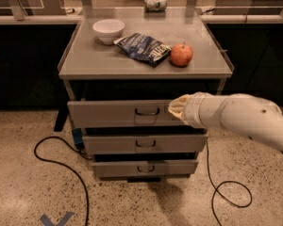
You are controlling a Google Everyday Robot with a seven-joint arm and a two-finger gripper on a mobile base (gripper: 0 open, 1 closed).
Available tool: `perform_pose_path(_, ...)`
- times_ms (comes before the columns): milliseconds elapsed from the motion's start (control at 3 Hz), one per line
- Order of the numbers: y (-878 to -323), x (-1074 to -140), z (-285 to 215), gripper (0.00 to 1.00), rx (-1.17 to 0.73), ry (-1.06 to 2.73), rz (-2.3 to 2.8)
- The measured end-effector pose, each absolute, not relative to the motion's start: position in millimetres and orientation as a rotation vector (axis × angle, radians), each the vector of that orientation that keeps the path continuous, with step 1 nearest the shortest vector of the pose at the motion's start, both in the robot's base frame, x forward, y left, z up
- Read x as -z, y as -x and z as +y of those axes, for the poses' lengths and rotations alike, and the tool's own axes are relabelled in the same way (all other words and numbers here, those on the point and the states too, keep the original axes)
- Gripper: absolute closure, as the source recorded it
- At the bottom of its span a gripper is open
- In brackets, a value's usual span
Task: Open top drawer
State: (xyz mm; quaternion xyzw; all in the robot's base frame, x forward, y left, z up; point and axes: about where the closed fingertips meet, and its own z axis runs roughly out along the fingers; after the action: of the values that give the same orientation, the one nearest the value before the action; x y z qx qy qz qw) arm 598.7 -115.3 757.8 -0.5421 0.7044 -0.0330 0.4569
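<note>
The top drawer [113, 114] is the widest grey front of the cabinet, with a small dark wire pull [147, 112] in its middle. It stands a little further out than the two narrower drawer fronts [141, 144] below it, and a dark gap shows above it. My gripper [177, 110], pale at the tip of the white arm [236, 117], is in front of the right part of this drawer front, just right of the pull. The arm reaches in from the right and hides the drawer's right end.
On the cabinet top [85, 60] lie a white bowl [108, 30], a dark chip bag [144, 47] and a red apple [181, 54]. A can [155, 4] lies on the counter behind. Black cables [61, 164] run over the speckled floor on both sides.
</note>
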Motion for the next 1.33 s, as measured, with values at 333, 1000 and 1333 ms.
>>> perform_pose_path(333,-564.0,-762.2,-106.1,0.81,0.089,1.328,1.728)
perform_pose_path(1000,-563.6,-760.4,-105.9,0.35,0.087,1.333,1.73)
perform_pose_path(1333,-563.6,-760.4,-105.9,0.12,0.087,1.333,1.73)
